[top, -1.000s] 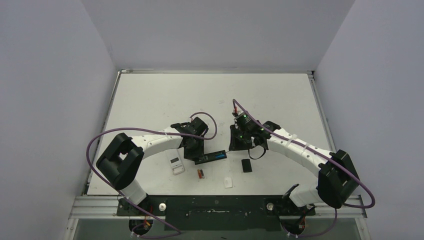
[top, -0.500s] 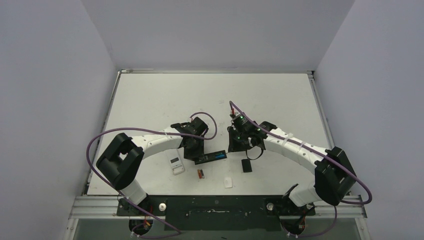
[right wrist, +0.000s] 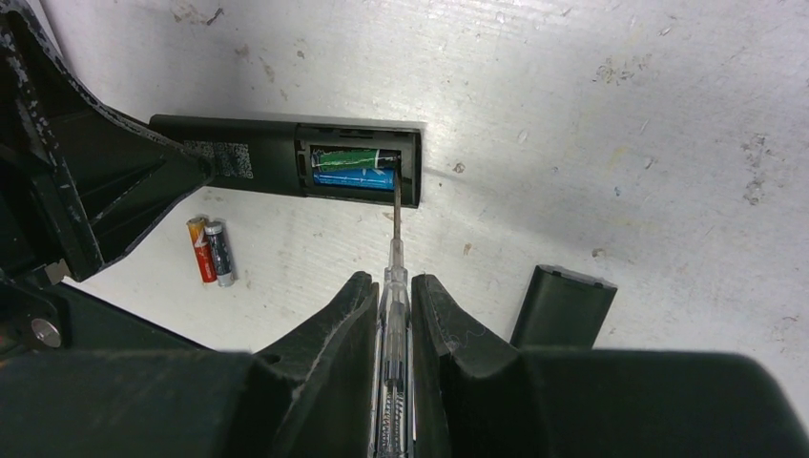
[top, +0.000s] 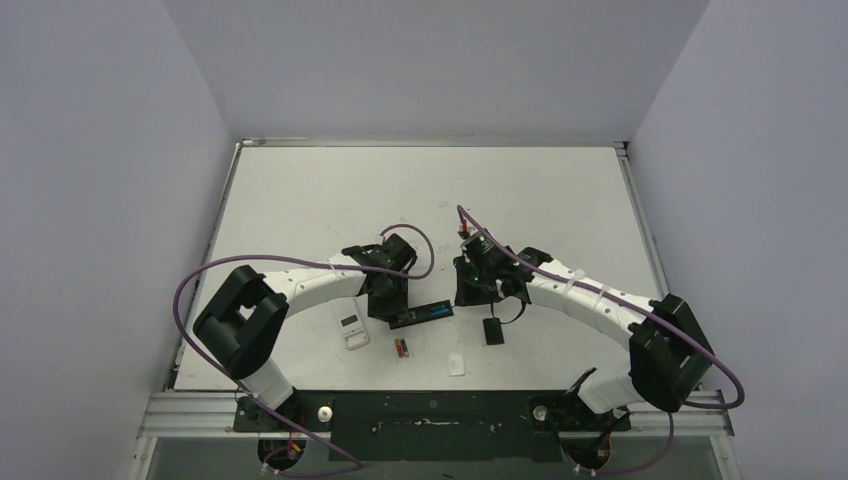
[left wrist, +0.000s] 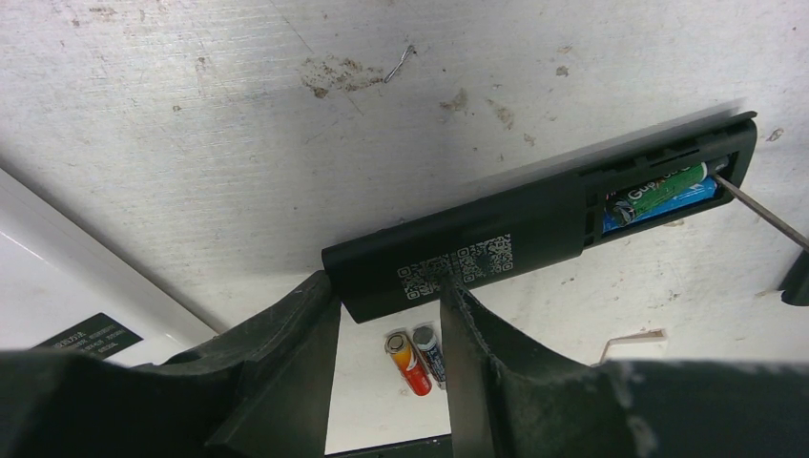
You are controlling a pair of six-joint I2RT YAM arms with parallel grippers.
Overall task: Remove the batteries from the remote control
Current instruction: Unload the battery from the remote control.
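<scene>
Overhead, remote control (top: 422,313): it lies on the table (top: 330,200) between the two arms. One end is taken by the left gripper (top: 393,315) and the right gripper (top: 468,293) is brought up to the other end.
Overhead, set aside: the loose batteries (top: 401,348) lie just in front of the remote control. The black cover (top: 492,331) is to one side of them and the white remote (top: 351,329) to the other.
Left wrist, jaws: they are pinched on the closed end of the remote control, one finger against its short edge, the other against the near long edge.
Left wrist, seated batteries (left wrist: 658,196): two are seen side by side in the open bay at the far end, with the tip of the pry tool (left wrist: 763,215) reaching its end wall.
Right wrist, jaws: they are pressed together on the clear handle of the pry tool, whose shaft points straight into the bay.
Right wrist, tip: it is placed at the end of the green-labelled cell, with the blue one lying alongside.
Step, as judged: a cell is being levered out.
Method advised: the tip should be worked under the cell's end and raised gently, not pushed lengthwise. The remote control should be clamped firmly so that it cannot pivot. A slow lift is preferred, since a spring contact may fling the freed cell.
</scene>
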